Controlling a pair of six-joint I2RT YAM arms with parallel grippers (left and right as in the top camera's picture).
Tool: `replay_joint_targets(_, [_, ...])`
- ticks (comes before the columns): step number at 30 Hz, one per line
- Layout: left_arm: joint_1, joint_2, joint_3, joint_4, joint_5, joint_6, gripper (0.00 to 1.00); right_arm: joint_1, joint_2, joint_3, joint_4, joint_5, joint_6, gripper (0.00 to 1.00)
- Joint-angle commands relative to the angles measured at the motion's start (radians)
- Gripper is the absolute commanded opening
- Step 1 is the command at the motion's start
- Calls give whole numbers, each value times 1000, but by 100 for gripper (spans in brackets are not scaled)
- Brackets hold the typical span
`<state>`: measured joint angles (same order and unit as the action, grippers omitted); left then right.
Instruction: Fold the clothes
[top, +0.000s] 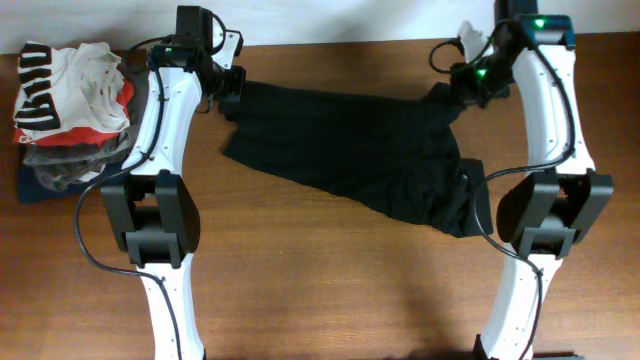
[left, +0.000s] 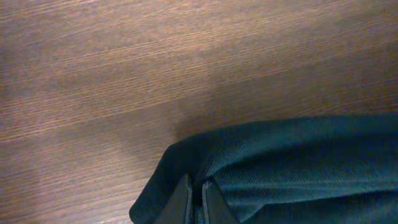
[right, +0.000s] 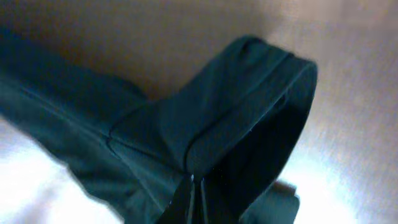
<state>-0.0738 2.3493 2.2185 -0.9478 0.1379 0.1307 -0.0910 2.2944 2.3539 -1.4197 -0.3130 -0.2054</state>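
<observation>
The left gripper (left: 194, 200) is closed tight on a folded edge of the black T-shirt (top: 350, 150). The right gripper (right: 194, 194) is closed too, pinching a hem. The shirt stretches between both grippers over the tabletop (top: 330, 290).

— Where does the black soft-fabric T-shirt (top: 350, 150) lie?
— Spread on the brown wooden table (top: 330, 300), between the left arm (top: 165, 110) and the right arm (top: 550, 90).
— And the heap of mixed cloth garments (top: 70, 100)?
— At the table's left edge, outside the left arm, apart from the shirt.
</observation>
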Motion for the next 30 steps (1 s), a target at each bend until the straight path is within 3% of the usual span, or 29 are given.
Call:
replay_joint_targets(1, [11, -3, 18, -8, -83, -1, 1, -35, -4, 23, -73, -20, 3, 4])
replay_joint_targets(14, [9, -1, 6, -35, -82, 66, 1, -37, -4, 23, -277, 11, 5, 4])
replay_joint_targets(24, [-13, 6, 4, -212, -78, 133, 1, -33, -4, 5, -279, 40, 53, 4])
replay_joint_targets(30, [-35, 13, -57, -170, -80, 134, 1, -33, -4, -100, -259, 40, 58, 4])
